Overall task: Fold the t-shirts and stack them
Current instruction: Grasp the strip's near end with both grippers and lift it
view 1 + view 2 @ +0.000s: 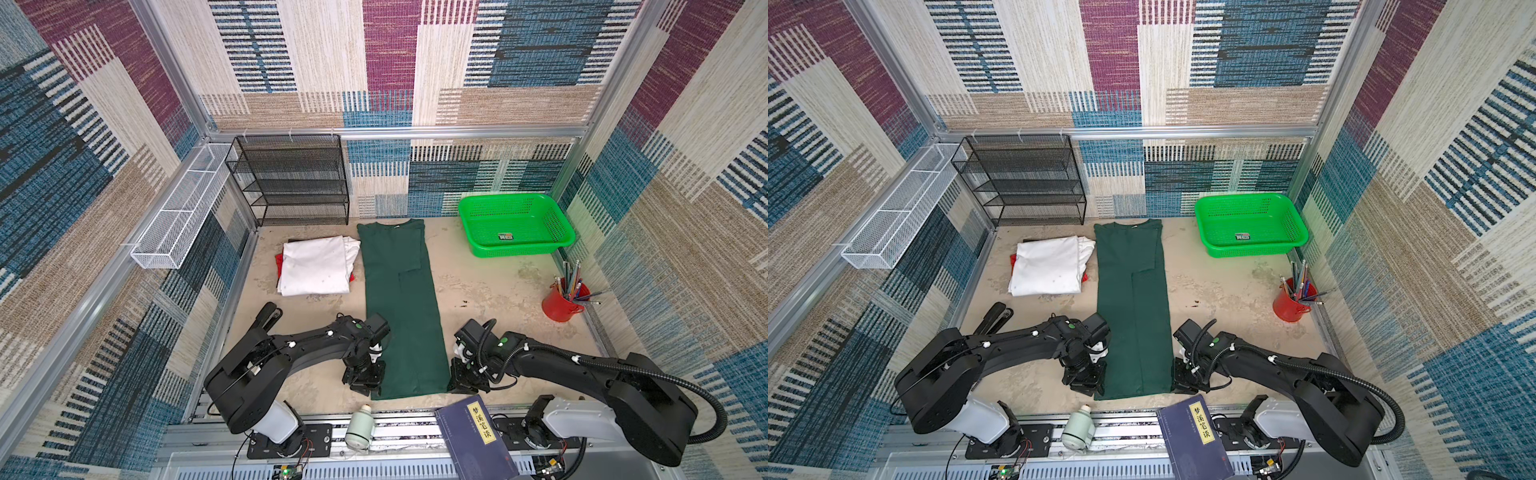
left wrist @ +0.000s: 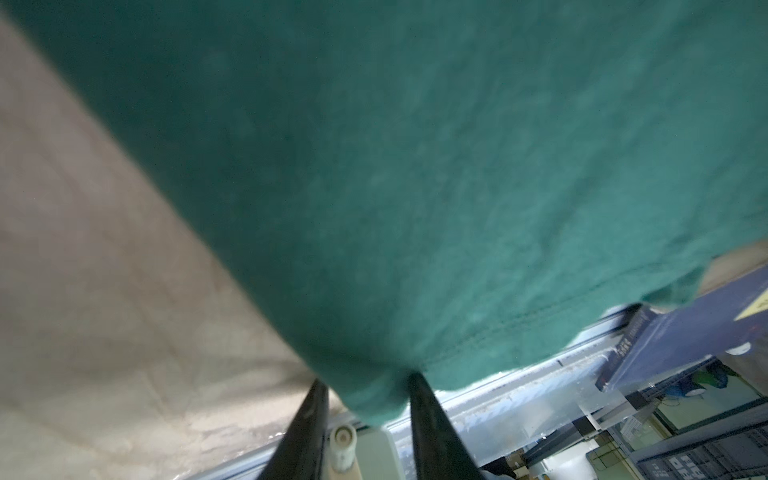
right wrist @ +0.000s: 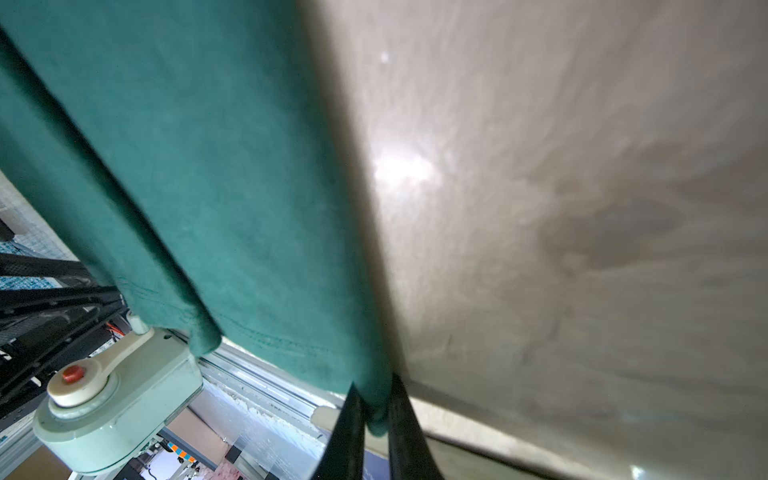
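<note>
I've got left pincer (image 2: 365, 379) and right pincer (image 3: 375, 381) each pinching a near hem corner of the dark green t-shirt (image 1: 399, 299), which lies as a long strip mid-surface (image 1: 498, 282) beside the white t-shirt (image 1: 316, 266). Risk: the bites look shallow, so a corner could slip on lift and skew the fold.

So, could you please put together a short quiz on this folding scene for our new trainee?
1. True or false: the white t-shirt lies on the red t-shirt.
2. Which part of the dark green t-shirt do the left gripper and right gripper pinch: A collar, B hem corners, C sleeves?
3. What stands in the red cup?
Key: 1 true; 2 B; 3 pens and pencils.
</note>
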Controlling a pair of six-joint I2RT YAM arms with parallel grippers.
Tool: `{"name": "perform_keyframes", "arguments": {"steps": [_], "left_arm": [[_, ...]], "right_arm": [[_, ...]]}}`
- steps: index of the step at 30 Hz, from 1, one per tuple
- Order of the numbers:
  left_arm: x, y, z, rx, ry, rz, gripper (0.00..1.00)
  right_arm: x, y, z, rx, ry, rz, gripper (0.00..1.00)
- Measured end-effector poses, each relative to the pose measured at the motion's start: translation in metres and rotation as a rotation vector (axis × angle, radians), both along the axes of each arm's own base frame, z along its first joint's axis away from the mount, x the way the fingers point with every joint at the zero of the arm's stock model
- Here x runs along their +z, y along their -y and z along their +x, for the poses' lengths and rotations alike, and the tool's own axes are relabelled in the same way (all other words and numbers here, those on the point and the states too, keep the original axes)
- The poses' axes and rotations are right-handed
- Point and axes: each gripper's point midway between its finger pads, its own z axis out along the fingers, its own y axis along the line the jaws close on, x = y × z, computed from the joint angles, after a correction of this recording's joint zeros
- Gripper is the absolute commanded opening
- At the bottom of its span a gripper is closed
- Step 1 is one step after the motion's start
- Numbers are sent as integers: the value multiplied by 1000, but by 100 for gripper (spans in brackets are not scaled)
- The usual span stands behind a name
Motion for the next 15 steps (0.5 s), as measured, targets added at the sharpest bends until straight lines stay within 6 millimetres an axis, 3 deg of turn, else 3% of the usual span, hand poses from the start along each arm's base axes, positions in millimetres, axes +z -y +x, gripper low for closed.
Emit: {"name": "perform_keyframes", "arguments": {"steps": [3, 4, 7, 15], "left_arm": [[-3, 1, -4, 15, -20, -8, 2], [-3, 1, -5, 18, -26, -12, 0], [-3, 2, -5, 24, -21, -18, 0], [4, 3, -1, 41, 21, -39, 0]], "right_arm": [[0, 0, 0, -3, 0, -3, 7], [0, 0, 0, -3, 0, -3, 6], [0, 0, 0, -7, -1, -2, 0], [5, 4, 3, -26, 35, 1, 0]]}}
